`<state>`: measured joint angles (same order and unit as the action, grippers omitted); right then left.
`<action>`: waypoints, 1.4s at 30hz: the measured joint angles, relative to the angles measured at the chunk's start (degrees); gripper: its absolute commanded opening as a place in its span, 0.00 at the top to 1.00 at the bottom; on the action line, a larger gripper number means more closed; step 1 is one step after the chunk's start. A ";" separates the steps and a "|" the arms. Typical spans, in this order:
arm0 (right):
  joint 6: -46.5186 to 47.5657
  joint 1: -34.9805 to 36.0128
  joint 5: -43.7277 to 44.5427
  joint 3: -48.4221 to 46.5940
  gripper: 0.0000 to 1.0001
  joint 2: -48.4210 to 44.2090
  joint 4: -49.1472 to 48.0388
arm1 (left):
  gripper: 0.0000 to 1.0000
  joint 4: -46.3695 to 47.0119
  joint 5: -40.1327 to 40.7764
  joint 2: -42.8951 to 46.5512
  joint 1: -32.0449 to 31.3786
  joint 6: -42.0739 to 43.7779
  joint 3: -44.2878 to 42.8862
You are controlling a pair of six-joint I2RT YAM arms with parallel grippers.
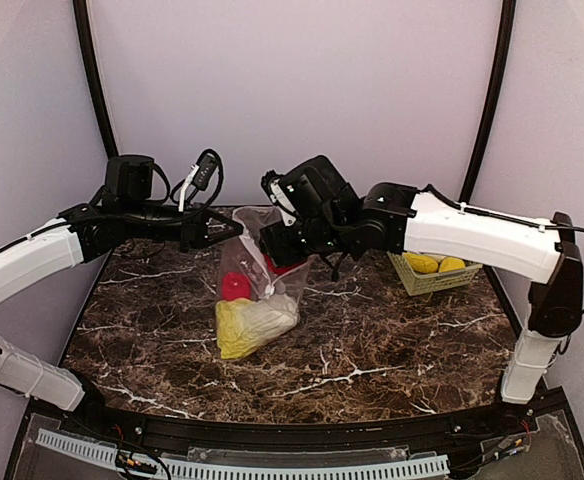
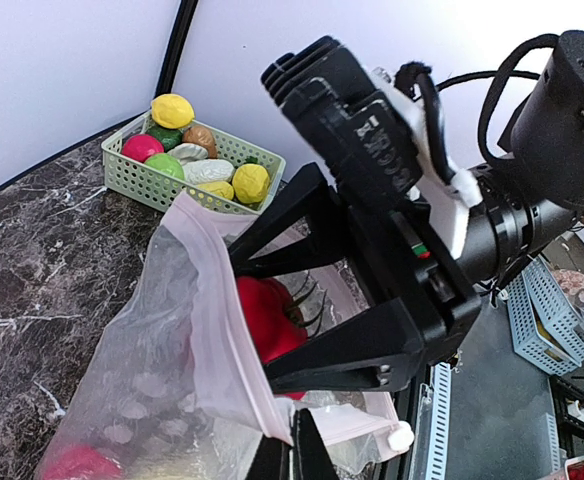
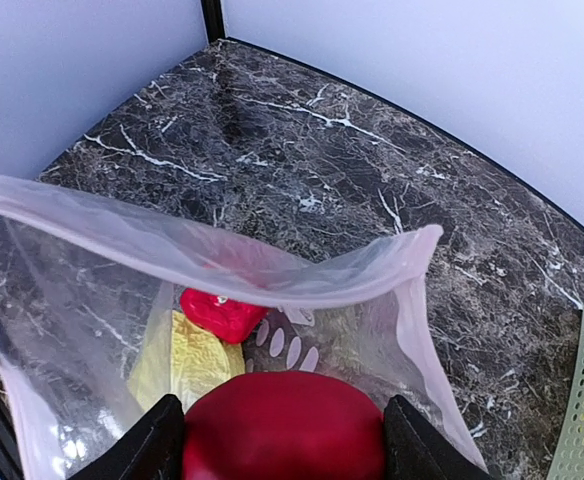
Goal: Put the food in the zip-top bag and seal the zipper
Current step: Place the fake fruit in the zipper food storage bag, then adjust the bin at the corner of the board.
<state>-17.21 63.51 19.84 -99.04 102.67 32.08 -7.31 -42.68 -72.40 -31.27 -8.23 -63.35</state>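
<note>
The clear zip-top bag (image 1: 257,262) hangs with its mouth up and its bottom resting on the marble table. My left gripper (image 2: 292,442) is shut on the pink-white zipper (image 2: 222,330) and holds that edge up; the white slider tab (image 2: 400,437) sits just to its right. My right gripper (image 3: 284,440) is shut on a round red food (image 3: 284,425) with a dark stem, at the open mouth of the bag (image 3: 222,255). Down in the bag lie a yellow-white cabbage (image 3: 187,360) and a red white-spotted piece (image 3: 220,312).
A light green mesh basket (image 2: 142,180) with several more toy foods stands at the back right of the table, also seen as the basket (image 1: 427,283) behind my right arm. The dark marble table (image 1: 372,340) ends at a black front rim.
</note>
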 measured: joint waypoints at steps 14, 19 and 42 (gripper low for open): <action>-0.83 0.00 1.53 -1.33 0.16 2.19 0.37 | 0.99 0.00 0.00 -0.02 0.00 -0.13 0.00; -0.83 0.00 1.38 -1.33 0.16 2.16 0.24 | 0.99 -0.02 -0.02 -0.02 0.00 -0.15 0.00; -3.04 -1.29 -3.28 19.71 0.01 -28.61 -1.36 | 0.99 -0.04 2.67 0.11 0.00 0.57 0.09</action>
<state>-20.25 62.22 16.56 -79.33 74.06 30.72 -7.35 -40.01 -72.29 -31.27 -7.66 -63.26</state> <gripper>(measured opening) 0.986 0.008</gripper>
